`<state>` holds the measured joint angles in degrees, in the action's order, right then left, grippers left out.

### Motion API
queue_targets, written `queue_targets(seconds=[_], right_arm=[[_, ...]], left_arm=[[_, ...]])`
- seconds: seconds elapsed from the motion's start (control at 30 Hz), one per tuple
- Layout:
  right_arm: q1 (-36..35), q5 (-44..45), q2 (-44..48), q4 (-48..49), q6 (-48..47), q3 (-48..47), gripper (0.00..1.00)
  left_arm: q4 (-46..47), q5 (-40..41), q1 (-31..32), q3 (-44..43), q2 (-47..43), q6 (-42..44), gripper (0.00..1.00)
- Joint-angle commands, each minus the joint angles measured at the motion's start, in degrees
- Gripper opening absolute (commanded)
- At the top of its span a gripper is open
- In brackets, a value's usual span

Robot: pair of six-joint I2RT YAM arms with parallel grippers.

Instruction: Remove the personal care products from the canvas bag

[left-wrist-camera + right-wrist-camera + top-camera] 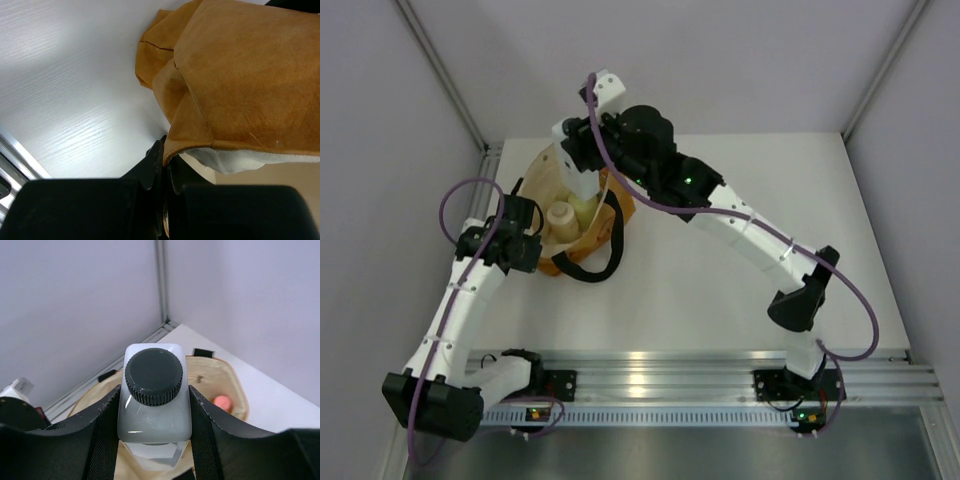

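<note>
The mustard-tan canvas bag (610, 215) stands open at the table's back left, cream lining showing. My left gripper (527, 243) is shut on the bag's near-left rim; in the left wrist view the jaws (166, 150) pinch the tan edge of the bag (240, 75). My right gripper (578, 165) is shut on the white bottle with the dark cap (154, 390) and holds it over the bag's mouth. A beige bottle (558, 222) stands inside the bag. A pink cap (221, 402) shows inside the bag (220, 372) at its far side. The pump bottle cannot be made out.
A black strap handle (590, 272) loops out onto the table in front of the bag. White table (740, 200) stretches to the right of the bag. Grey walls close in at the back and sides; an aluminium rail (700, 375) runs along the near edge.
</note>
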<state>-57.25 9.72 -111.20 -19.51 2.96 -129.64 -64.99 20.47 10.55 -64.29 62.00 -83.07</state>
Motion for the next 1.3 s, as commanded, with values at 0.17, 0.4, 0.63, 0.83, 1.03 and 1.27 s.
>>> queue_targets(seconds=[0.17, 0.4, 0.63, 0.83, 1.03, 1.27], right_arm=[[13.7, 5.4, 14.4, 7.9, -1.5, 7.6, 0.00], [23.6, 7.9, 19.3, 17.8, -3.7, 24.5, 0.00], [29.1, 7.0, 18.3, 43.1, -2.5, 46.6, 0.00], [30.4, 2.5, 13.7, 57.4, -3.6, 55.2, 0.00], [30.4, 0.7, 11.4, 69.7, -3.1, 64.3, 0.00], [30.4, 2.1, 10.4, 71.3, 1.0, 68.2, 0.00]], left_arm=[[-0.9, 1.4, -0.3, -5.9, 2.9, 9.7, 0.00], [-0.8, 1.1, -0.3, -6.5, 1.9, 10.3, 0.00], [2.9, -1.3, -0.3, -6.9, 1.5, 14.9, 0.00], [4.2, -4.4, -0.3, -6.5, 2.3, 17.0, 0.00], [4.1, -5.7, -0.3, -6.2, 3.1, 18.0, 0.00], [4.1, -5.8, -0.3, -5.9, 3.3, 17.9, 0.00]])
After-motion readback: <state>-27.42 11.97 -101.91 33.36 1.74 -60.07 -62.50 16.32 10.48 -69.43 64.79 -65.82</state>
